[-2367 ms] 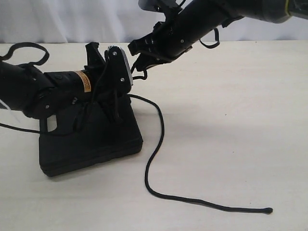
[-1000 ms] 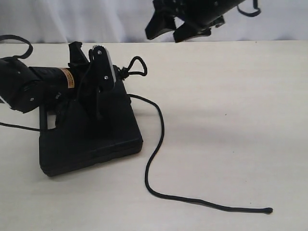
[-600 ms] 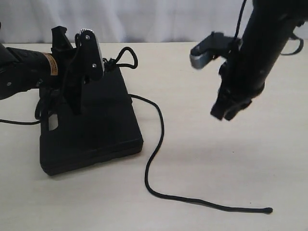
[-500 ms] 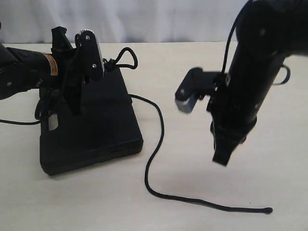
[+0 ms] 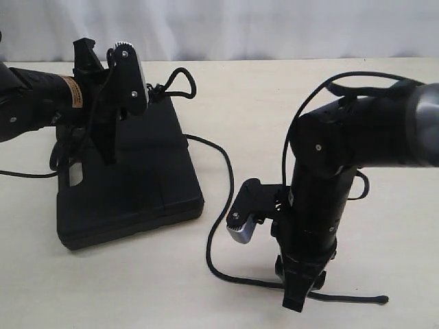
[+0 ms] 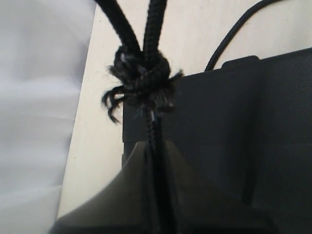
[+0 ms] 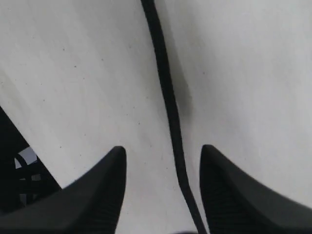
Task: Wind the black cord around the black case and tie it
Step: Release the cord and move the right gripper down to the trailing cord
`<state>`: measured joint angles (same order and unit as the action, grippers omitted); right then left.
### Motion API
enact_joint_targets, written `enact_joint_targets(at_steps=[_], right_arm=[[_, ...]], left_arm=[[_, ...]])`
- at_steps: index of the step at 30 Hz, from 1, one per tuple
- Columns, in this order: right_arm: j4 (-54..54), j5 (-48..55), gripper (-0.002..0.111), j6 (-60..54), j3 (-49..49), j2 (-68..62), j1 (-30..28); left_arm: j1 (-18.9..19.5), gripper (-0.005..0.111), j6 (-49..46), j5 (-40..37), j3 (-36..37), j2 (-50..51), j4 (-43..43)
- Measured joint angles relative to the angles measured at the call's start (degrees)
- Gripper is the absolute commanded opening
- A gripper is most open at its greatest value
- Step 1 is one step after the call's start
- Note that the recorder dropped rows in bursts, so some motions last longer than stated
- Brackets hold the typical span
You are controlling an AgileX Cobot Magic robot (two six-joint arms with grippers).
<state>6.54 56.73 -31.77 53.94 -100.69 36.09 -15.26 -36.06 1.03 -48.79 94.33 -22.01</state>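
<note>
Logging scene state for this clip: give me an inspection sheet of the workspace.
Surface: pale table, no spills seen.
Job's things: case lies flat; cord trails from it across the table, with its knot at the case's edge.
Clutter: nothing seen.
Grippers: left gripper is shut on the cord just short of the knot; right gripper is open, jaws either side of the cord's free stretch.
Cables: cable arcs high on the right.
Surroundings: white curtain behind.
</note>
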Motion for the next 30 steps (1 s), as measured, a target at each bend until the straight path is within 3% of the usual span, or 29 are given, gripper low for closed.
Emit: enact_joint_targets(at_steps=[10,17,20,25,30], right_arm=[[-1.8,-7.1,0.047,-0.4,-1.7,-2.8,2.8],[-13.0,-15.1,0.047,8.4,-4.7,-3.2,8.0],[-16.3,-15.2,0.037,11.8,-5.3,-3.8,8.1],[-16.9,-15.0,0.006,13.1,-5.1,-4.5,8.1],[-14.8,-14.5,0.004,13.1,-3.9,-4.8,8.1]], left_arm=[[0.0,0.0,0.0,0.3,0.0,0.0,0.0],[0.0,0.0,0.0,0.5,0.0,0.0,0.0],[0.0,0.0,0.0,0.5,0.0,0.0,0.0],[0.0,0.0,0.0,0.5,0.0,0.0,0.0],[0.0,0.0,0.0,0.5,0.0,0.0,0.0]])
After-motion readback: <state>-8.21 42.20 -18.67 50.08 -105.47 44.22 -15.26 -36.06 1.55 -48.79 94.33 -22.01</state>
